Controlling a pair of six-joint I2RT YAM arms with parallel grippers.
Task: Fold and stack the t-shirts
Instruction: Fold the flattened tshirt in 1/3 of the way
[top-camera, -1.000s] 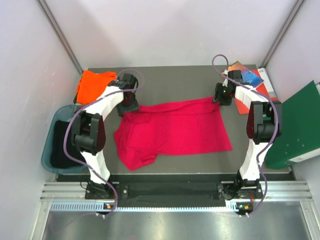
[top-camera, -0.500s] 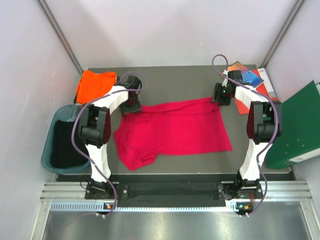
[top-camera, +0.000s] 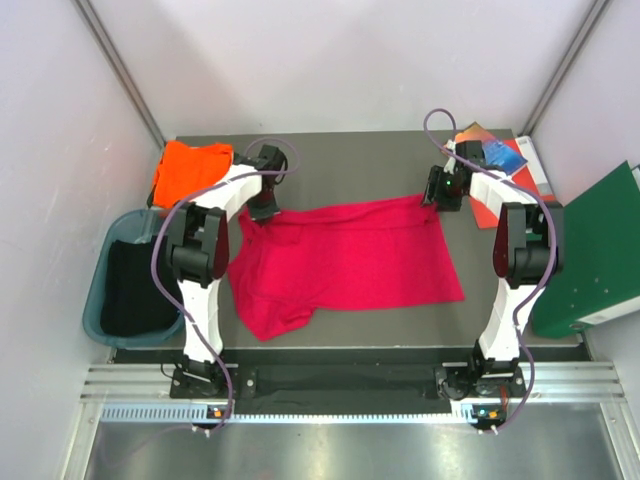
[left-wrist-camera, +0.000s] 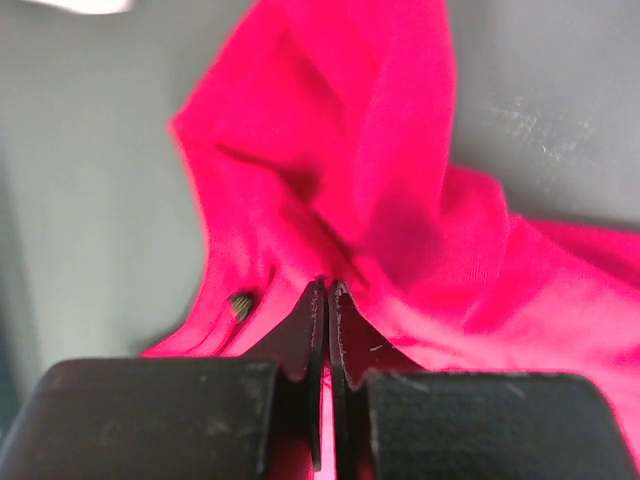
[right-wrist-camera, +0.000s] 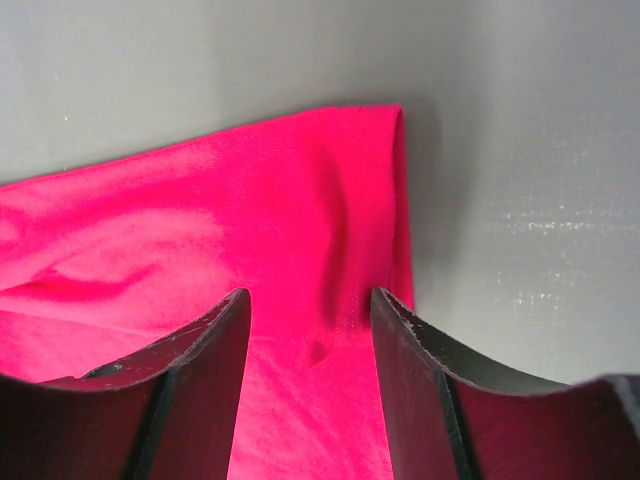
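The left pincer (left-wrist-camera: 327, 290) was pressed together on a gathered bit of the crimson t-shirt (top-camera: 350, 260) at its far left corner, the cloth rucked up around the tips; the right pincer (right-wrist-camera: 310, 300) stood spread, straddling the shirt's far right corner and not closed on it; the shirt itself lay opened out across the middle of the tabletop (top-camera: 350, 155), wrinkled along its near left side, with a strip folded over along its far edge; the orange t-shirt (top-camera: 190, 168) sat in a rumpled-looking pile at the far left corner, apart from the crimson one, and whether it was folded I could not tell; I judged the job under way, the crimson shirt already partly folded, with the rest of the folding and the stacking both left to do; both arms reached well forward from their bases at the near edge, the left bent at the elbow and angled in to its corner, the right stretched nearly straight along its side, wrist tipped down to the cloth
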